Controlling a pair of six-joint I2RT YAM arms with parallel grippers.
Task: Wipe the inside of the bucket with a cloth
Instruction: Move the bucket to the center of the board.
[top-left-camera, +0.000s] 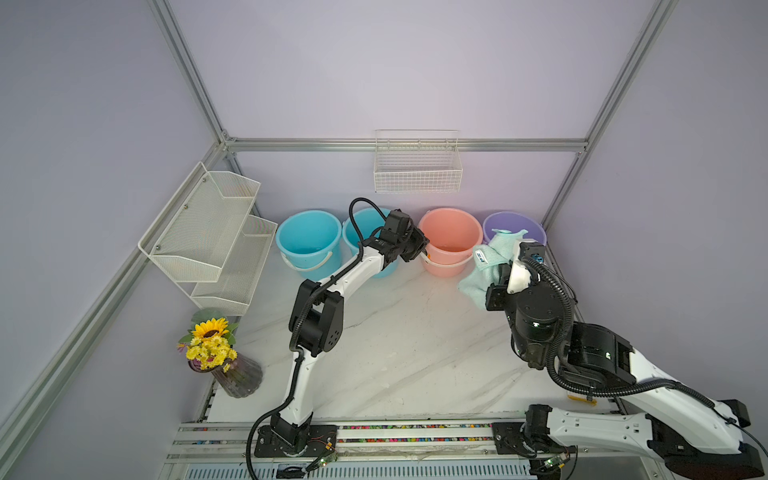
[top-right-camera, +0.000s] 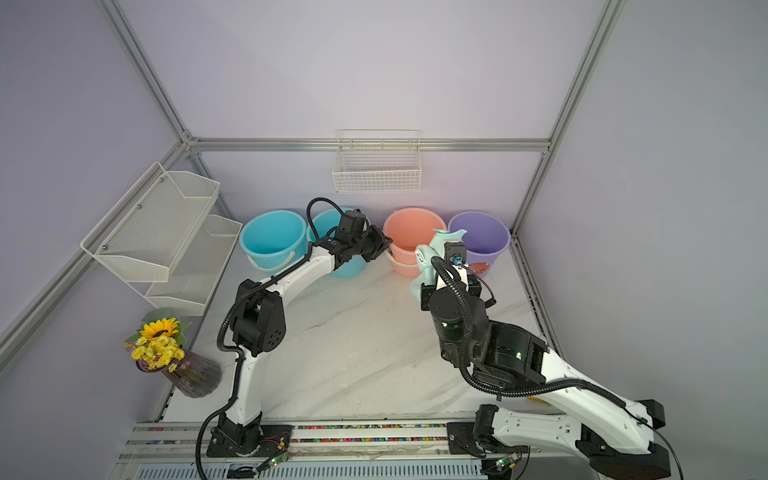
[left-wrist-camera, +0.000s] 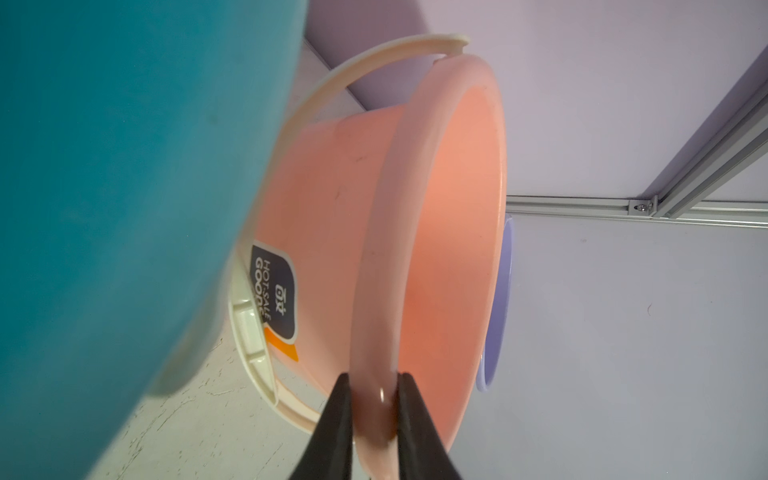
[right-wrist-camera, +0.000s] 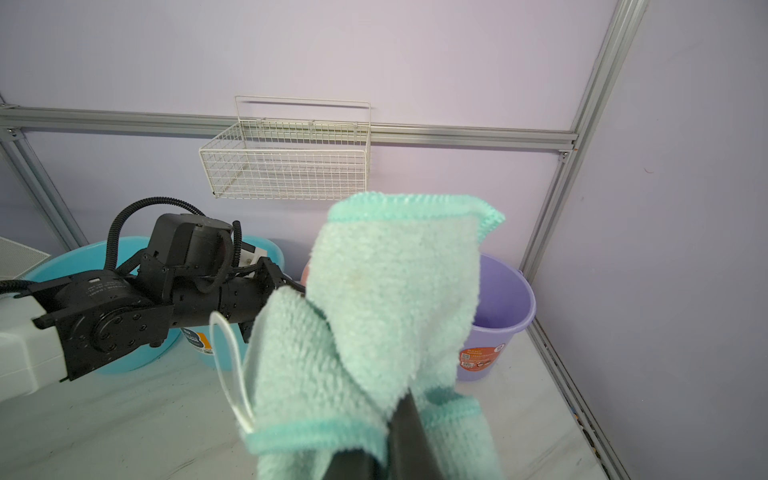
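The pink bucket (top-left-camera: 451, 232) (top-right-camera: 409, 232) stands upright in the back row, its cream handle folded down. My left gripper (top-left-camera: 422, 249) (left-wrist-camera: 372, 378) is shut on its near rim (left-wrist-camera: 374, 291), one black finger outside the wall and one inside. The cloth (top-left-camera: 486, 257) (top-right-camera: 432, 249) (right-wrist-camera: 395, 299), a mint-green terry towel with a white tag and loop, hangs in folds to the right of the pink bucket, above the table. My right gripper (right-wrist-camera: 399, 415) is shut on it. The cloth hides most of its fingers.
Two blue buckets (top-left-camera: 309, 237) (top-left-camera: 365, 228) stand left of the pink one, and a purple bucket (top-left-camera: 515, 226) stands right of it in the corner. A wire basket (top-left-camera: 417, 170) hangs on the back wall, mesh shelves (top-left-camera: 208, 237) on the left wall. A flower vase (top-left-camera: 237, 370) stands front left.
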